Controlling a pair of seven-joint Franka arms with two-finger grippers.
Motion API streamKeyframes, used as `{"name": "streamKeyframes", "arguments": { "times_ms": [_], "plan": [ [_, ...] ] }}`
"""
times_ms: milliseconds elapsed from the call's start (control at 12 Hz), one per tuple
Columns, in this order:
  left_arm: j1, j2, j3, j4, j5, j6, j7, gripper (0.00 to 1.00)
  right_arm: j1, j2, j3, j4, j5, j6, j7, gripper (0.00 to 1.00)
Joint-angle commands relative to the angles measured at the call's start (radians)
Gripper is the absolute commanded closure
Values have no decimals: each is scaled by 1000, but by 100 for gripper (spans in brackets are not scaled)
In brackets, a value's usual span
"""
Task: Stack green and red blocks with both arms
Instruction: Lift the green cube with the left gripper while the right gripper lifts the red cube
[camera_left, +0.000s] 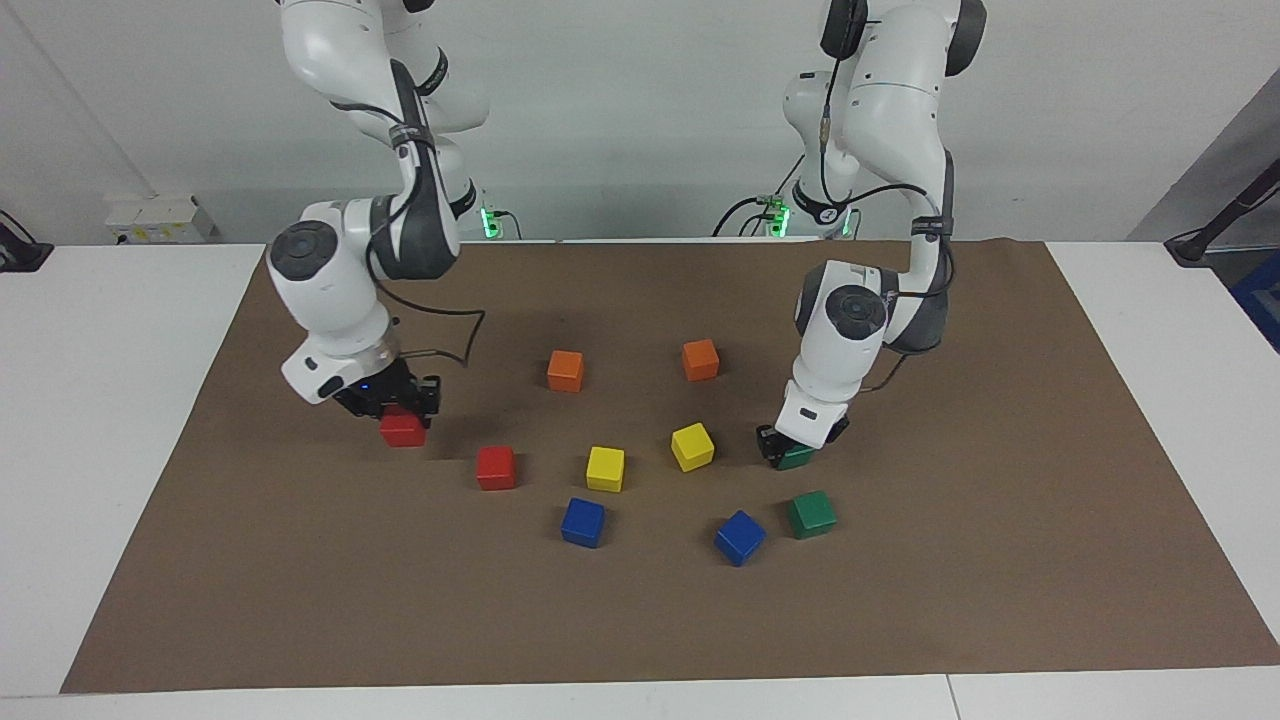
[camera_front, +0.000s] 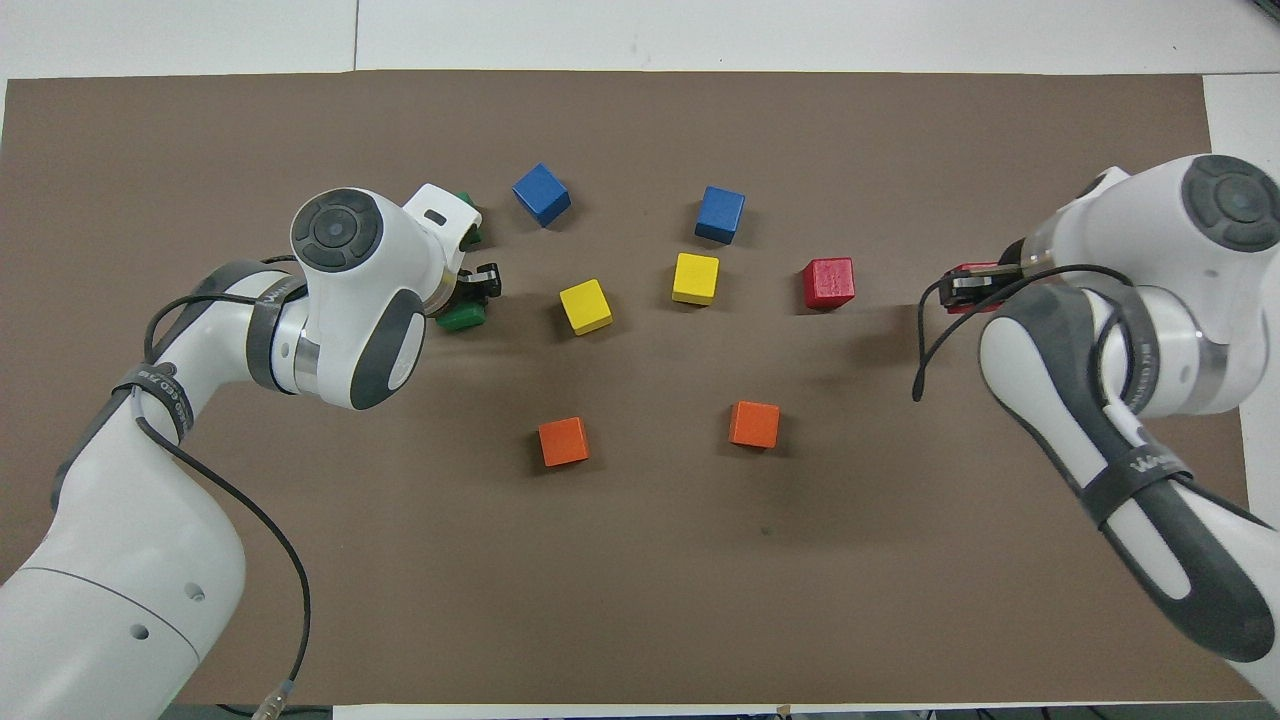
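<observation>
A plain brown mat covers the white table. At frame centre sit 2 orange cubes, 2 yellow cubes, 2 blue cubes, a red cube and a green cube. Mid-left, a red block; mid-right, a seemingly dark green block. The arms are white with dark grey caps.

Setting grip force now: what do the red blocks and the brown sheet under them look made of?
The red block on the sheet and the one in the right claw look like painted wood or hard plastic: sharp edges, even colour, slight sheen. I can't tell which. The brown sheet looks like matte paper or thin card, flat with no shine.
</observation>
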Motion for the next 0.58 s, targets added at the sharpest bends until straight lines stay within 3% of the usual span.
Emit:
{"name": "streamKeyframes", "arguments": {
  "times_ms": [0,250,500],
  "plan": [
    [135,-93,1,-10,22,-118,182,100,-79,5,13,3,-4,6,-118,100],
    [380,-143,-1,-20,21,-165,555,100,-110,4,13,-47,-4,76,-204,100],
    [533,-144,-1,-77,18,-88,775,100,-114,10,13,-109,-4,164,-230,100]
  ]
}}
